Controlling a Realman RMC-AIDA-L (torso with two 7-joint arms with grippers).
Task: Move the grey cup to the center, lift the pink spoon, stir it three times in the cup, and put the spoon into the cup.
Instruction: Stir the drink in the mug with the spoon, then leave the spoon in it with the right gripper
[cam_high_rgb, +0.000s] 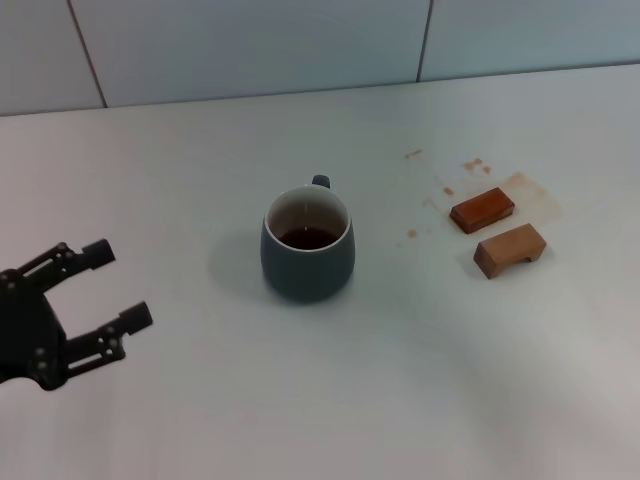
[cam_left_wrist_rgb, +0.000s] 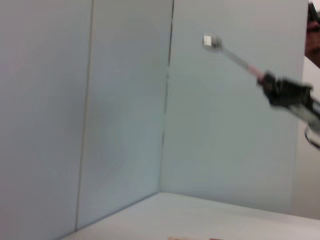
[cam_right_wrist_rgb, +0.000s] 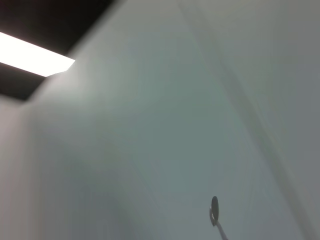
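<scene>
The cup (cam_high_rgb: 307, 246) was seen upright near the middle of the bench (cam_high_rgb: 200, 400) in the head view. It was a rounded dark blue-grey mug, white inside, with a pool of brown liquid at the bottom and a small loop handle on the far side, pointing away from the robot.

The left tool (cam_high_rgb: 105, 295) was held low at the left, well apart from the cup, with its two black fingers spread wide and nothing between them.

The spoon (cam_left_wrist_rgb: 230, 54) was shown only in the wrist views. In the left wrist view it was raised in the air against the wall (cam_left_wrist_rgb: 125, 100), tilted, with its silver bowl at the top, a metal neck and a pale pink handle. The handle was pinched in the right tool (cam_left_wrist_rgb: 272, 85), which was clamped on it. In the right wrist view only the spoon's bowl and a bit of neck were caught against the wall. The right tool was not seen in the head view.

Two brown wooden blocks (cam_high_rgb: 496, 229) lay to the right of the cup, just beside each other, with brown stains (cam_high_rgb: 440, 185) scattered on the bench near them.
</scene>
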